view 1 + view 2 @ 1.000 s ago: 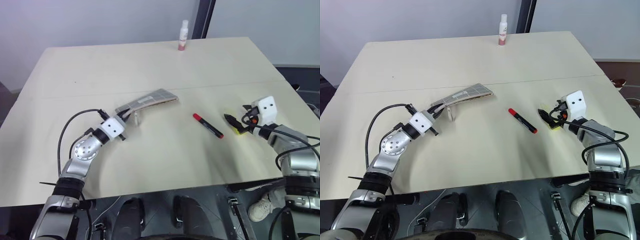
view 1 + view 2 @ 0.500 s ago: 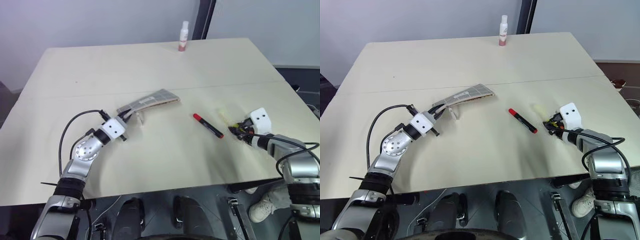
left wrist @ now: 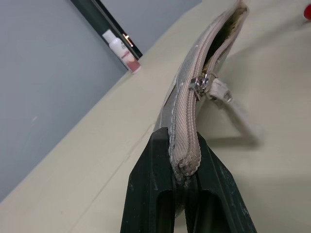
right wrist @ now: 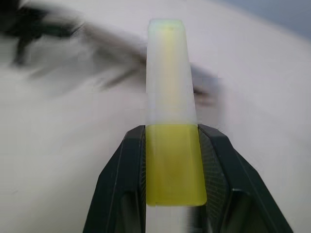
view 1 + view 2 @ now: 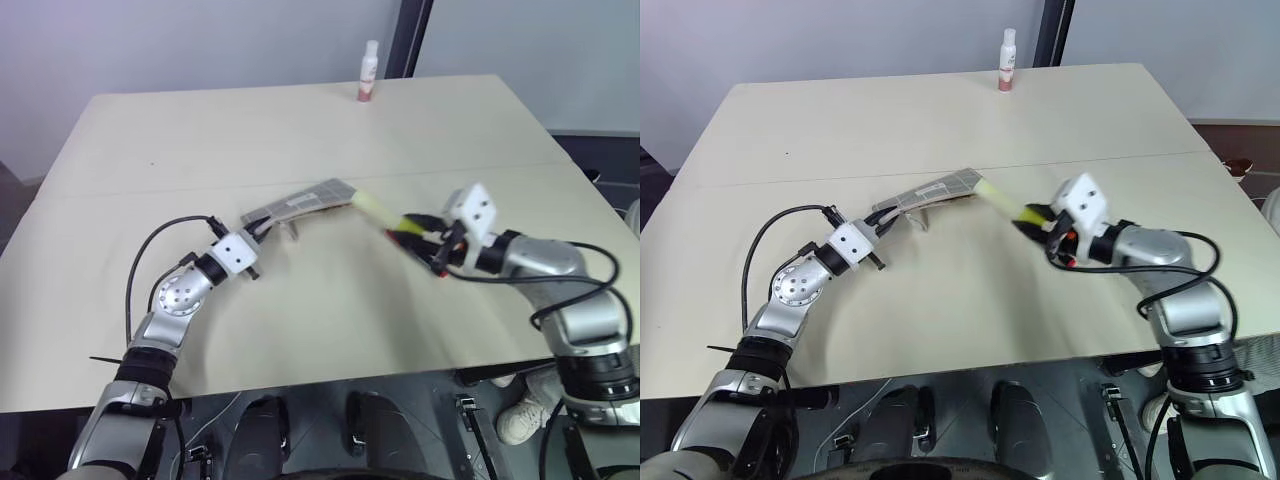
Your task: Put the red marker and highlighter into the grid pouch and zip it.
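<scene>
Pale and wide, the table point(image 5: 300, 330) carries everything for this job. Nearest the robot, the left gripper point(image 3: 183, 167) has its jaws pressed tight on the closed end of the grid pouch point(image 5: 300, 203), lifting that end so the pouch slants up off the table with its zipper partly undone and its far mouth gaping. To the right, the right gripper point(image 4: 171, 162) pinches the highlighter point(image 5: 378, 209) by its bright yellow end, the pale end aimed at the pouch's open mouth and near it, not yet inside. Under that arm the red marker point(image 5: 393, 233) lies on the table, mostly hidden. Far back stands a small white-and-pink bottle point(image 5: 367, 71). Judging by this, nothing is stowed yet: the highlighter goes in first, then the marker, then the zip.
</scene>
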Controlling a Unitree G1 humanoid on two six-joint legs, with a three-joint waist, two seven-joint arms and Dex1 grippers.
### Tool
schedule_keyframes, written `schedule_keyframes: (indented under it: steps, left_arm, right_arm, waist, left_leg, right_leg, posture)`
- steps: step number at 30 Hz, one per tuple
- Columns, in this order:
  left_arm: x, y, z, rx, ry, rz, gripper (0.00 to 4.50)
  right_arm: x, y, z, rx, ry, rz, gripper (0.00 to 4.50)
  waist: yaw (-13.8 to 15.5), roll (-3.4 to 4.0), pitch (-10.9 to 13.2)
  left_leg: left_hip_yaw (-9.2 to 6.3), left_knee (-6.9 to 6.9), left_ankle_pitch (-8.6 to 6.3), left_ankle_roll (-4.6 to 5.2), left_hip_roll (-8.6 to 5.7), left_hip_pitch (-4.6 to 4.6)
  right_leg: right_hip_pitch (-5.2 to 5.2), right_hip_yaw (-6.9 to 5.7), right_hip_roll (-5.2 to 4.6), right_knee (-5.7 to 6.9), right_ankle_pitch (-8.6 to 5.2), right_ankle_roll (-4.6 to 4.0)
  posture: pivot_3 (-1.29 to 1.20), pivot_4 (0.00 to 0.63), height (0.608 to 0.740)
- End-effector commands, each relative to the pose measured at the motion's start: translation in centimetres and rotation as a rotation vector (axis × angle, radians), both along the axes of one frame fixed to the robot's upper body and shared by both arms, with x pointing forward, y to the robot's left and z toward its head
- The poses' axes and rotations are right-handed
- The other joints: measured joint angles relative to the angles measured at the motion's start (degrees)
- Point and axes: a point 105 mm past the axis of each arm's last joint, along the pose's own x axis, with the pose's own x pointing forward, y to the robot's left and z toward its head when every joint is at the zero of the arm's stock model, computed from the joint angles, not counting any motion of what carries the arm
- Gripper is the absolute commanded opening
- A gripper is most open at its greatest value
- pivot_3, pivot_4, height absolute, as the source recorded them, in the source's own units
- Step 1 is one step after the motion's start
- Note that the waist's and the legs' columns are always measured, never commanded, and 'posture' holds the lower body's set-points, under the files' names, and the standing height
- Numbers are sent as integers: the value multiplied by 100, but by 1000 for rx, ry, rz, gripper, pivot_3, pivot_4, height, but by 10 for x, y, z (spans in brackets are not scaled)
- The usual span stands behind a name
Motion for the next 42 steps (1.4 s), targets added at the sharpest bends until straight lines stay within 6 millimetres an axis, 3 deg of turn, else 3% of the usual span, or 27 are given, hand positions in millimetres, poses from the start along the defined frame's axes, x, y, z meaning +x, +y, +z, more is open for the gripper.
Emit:
schedule_keyframes:
  steps: [1,10,21,23,27,38,42]
  left_arm:
    - [-2,-9,17,-28,-58,-32,0]
    - [-2,-11,26,-52,-69,-26,0]
    - [-7,-8,27,-22,-67,-25,0]
    - [-5,-6,30,-25,-68,-18,0]
    - [-6,-7,31,-23,-72,-29,0]
    - [-7,-9,30,-54,-50,-26,0]
    - [-8,-7,29,-40,-46,-25,0]
  right_arm:
    - [17,1,8,-29,-88,-67,922]
    - [27,12,-5,-102,-117,-54,922]
    - [17,23,19,15,-150,41,922]
    - [13,26,15,-39,-159,82,922]
    - [12,25,5,-101,-161,95,922]
    - [17,20,9,-116,-200,81,922]
    - [16,16,2,-156,-187,88,922]
  waist:
    - [-3,0,0]
    - [-8,1,0]
    - [-1,0,0]
    - [-2,0,0]
    - [-2,0,0]
    - [-1,0,0]
    - [-2,0,0]
  left_leg:
    - [3,2,0,0,-1,0]
    - [1,-2,0,1,0,0]
    - [2,0,0,1,0,1]
    - [2,0,0,1,1,1]
    - [2,0,0,1,1,1]
    - [3,1,0,1,0,1]
    - [3,0,0,1,0,1]
  right_leg:
    - [0,2,-3,0,3,2]
    - [-2,1,7,1,8,2]
    - [-1,2,6,2,8,1]
    - [-1,1,6,3,8,1]
    - [-2,2,6,2,8,0]
    - [-1,2,6,3,8,1]
    - [-1,2,6,3,8,2]
  posture:
    - [0,150,740]
    - [0,150,740]
    - [0,150,740]
    - [0,150,740]
    - [0,150,740]
    - [0,150,740]
    - [0,150,740]
